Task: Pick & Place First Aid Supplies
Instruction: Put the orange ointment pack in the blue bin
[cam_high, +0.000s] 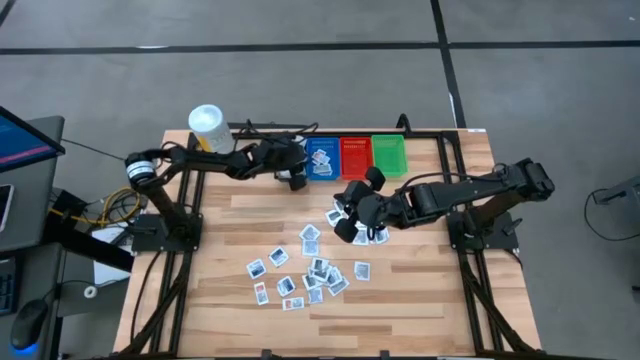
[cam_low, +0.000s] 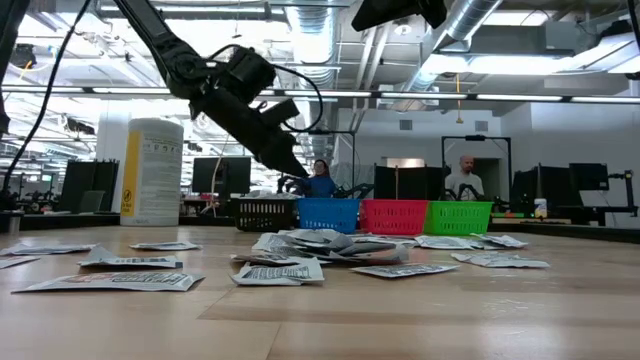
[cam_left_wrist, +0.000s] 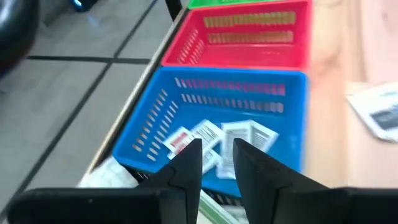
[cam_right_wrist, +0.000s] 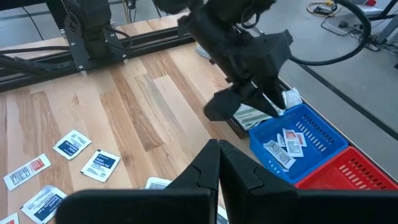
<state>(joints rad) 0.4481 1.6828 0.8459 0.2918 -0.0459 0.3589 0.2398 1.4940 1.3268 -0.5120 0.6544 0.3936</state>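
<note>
Many small flat packets, the first aid supplies (cam_high: 315, 270), lie scattered on the wooden table (cam_high: 420, 290); they also show in the low view (cam_low: 320, 248). Black (cam_right_wrist: 239, 127), blue (cam_high: 321, 157), red (cam_high: 355, 155) and green (cam_high: 389, 153) bins stand in a row at the far edge. My left gripper (cam_left_wrist: 217, 158) hovers over the black bin, its fingers apart; several packets (cam_left_wrist: 211, 140) lie in the blue bin. My right gripper (cam_right_wrist: 219, 162) is shut with nothing in it, raised above the packets near the table's middle (cam_high: 345, 212). My left gripper slants down toward the blue bin from the table's left. A white packet (cam_right_wrist: 290, 98) shows right beside its fingertips above the bin's rim. I cannot tell whether the fingers touch it.
A white tub with a yellow label (cam_high: 207, 125) stands at the far left corner. The table's near strip in front of the packets is bare wood. People and desks show in the room beyond the far edge.
</note>
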